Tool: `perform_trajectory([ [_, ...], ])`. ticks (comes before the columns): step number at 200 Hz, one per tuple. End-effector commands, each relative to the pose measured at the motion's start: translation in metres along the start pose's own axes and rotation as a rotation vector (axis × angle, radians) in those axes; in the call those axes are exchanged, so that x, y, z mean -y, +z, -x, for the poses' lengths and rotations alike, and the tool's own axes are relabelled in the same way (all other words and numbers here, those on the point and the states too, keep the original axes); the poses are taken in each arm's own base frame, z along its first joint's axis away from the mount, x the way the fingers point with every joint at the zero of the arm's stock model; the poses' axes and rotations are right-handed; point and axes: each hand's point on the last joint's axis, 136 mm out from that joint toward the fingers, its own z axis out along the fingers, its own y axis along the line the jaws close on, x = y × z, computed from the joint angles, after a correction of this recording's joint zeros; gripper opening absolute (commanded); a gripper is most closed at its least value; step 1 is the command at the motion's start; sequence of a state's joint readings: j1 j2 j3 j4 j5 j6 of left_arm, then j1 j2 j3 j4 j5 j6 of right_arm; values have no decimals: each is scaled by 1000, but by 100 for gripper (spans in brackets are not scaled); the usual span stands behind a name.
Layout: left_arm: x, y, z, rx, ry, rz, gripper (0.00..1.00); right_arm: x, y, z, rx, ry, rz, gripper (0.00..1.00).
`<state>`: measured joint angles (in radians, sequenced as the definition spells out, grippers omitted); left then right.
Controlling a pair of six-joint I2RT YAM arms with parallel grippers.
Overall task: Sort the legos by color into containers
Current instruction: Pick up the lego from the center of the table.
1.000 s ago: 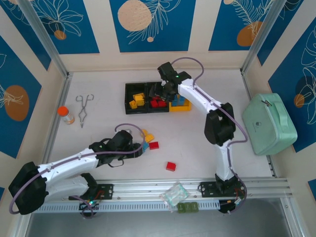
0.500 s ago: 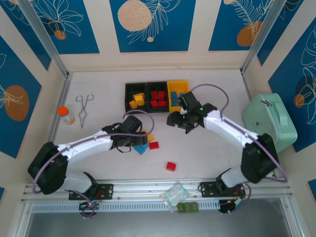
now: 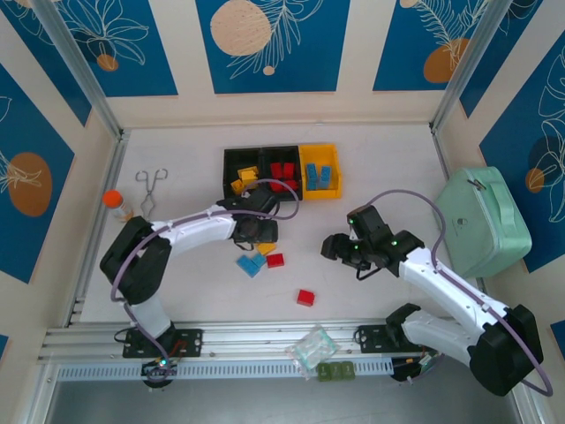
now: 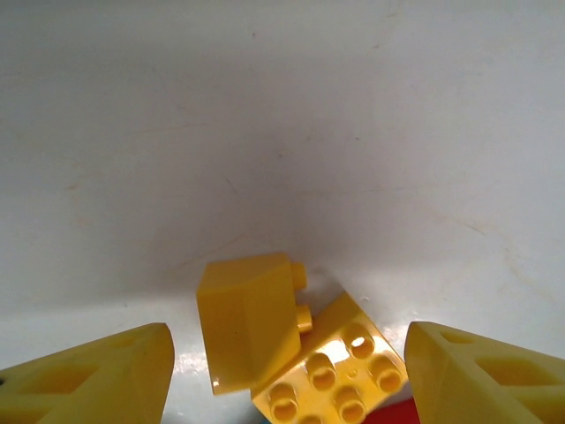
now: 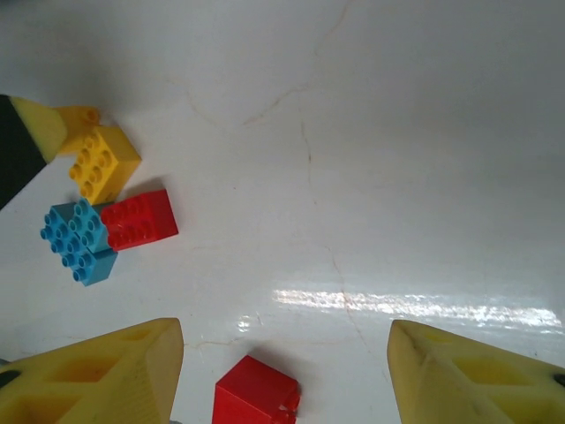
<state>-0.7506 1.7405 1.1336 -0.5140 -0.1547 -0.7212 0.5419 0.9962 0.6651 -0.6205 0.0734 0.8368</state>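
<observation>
My left gripper [image 3: 258,233] stands open and empty over two touching yellow legos [image 4: 252,322] just in front of the containers [image 3: 318,147]; I should centre on the tilted one, then close; my right gripper [image 3: 340,248], also open, hangs farther out.

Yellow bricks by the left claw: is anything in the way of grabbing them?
Nothing visible does. The left gripper is open, a finger on each side of the two yellow bricks. A red brick lies close beside the flat one.
</observation>
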Motion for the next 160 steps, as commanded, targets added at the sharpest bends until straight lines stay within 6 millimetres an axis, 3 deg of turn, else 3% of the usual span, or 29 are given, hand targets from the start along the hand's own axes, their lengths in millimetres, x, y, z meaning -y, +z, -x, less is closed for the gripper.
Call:
perform_trajectory([
  [1, -14, 7, 2, -23, 21, 86, 69, -1, 0, -6, -15, 31, 24, 63],
  [71, -16, 31, 1, -38, 15, 118, 55, -2, 6, -8, -27, 35, 22, 62],
  [160, -17, 34, -2, -46, 16, 104, 30, -2, 10, -10, -31, 42, 12, 62],
])
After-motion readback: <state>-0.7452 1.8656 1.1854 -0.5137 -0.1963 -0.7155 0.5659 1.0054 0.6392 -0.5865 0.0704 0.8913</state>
